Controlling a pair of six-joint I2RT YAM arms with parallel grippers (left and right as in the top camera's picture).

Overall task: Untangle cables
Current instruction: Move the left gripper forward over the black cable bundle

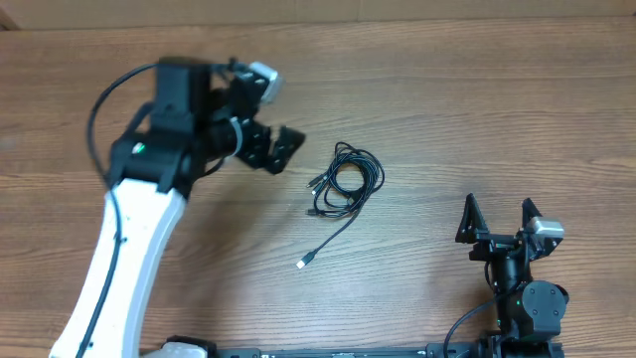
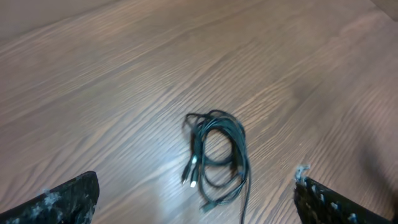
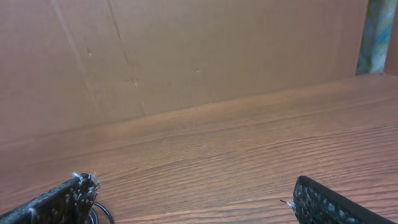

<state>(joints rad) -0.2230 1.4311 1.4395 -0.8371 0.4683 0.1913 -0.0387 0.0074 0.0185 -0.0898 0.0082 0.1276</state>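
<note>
At the middle of the counter (image 1: 477, 89), thin black cables (image 1: 346, 177) lie in a loose, tangled coil. One strand trails out to a silver-tipped plug (image 1: 301, 264). The counter is brown wood-grain with a slight sheen, backed by a plain brown board wall (image 3: 186, 50). The left claw (image 1: 278, 149) hangs released near the coil, not touching it. The right claw (image 1: 497, 219), also released, sits well apart from the coil.

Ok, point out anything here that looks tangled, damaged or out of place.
Only the cables: they lie between the arms in a messy overlapping coil, with one plug end trailing loose toward the robot's side. Nothing looks spilled or broken. The left end effector and right end effector stand open, clear of the coil.
</note>
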